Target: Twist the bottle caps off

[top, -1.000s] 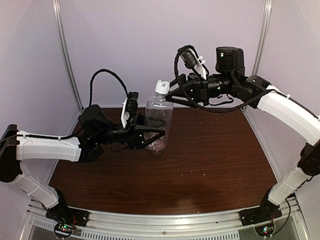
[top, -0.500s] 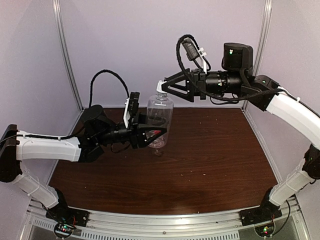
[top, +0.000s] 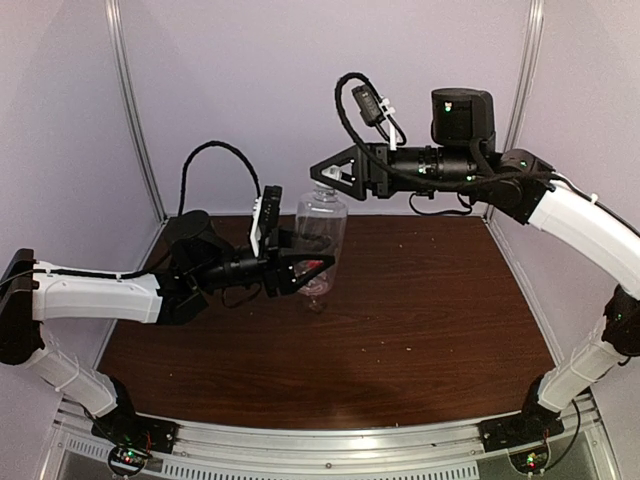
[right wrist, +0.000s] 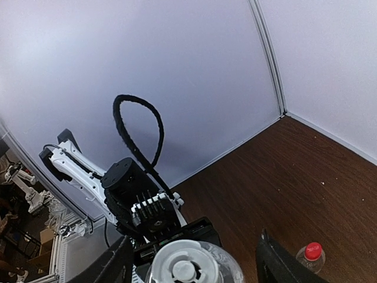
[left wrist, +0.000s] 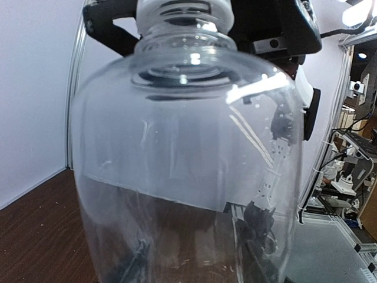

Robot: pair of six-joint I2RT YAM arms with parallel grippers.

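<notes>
My left gripper is shut on the lower body of the taller clear bottle and holds it upright above the table. The bottle fills the left wrist view, and my fingers show dimly through its base. Its white cap sits on the neck. My right gripper reaches level around the cap from the right, open, with one finger on each side and clear of it. A small bottle's red cap shows on the table below; its label is hidden.
The brown table is enclosed by pale walls at the back and both sides, with metal corner posts. The left arm's cable loop rises behind the bottle.
My right gripper has moved left and turned, from beside the white cap to around it. The left gripper has shifted only slightly with the bottle.
</notes>
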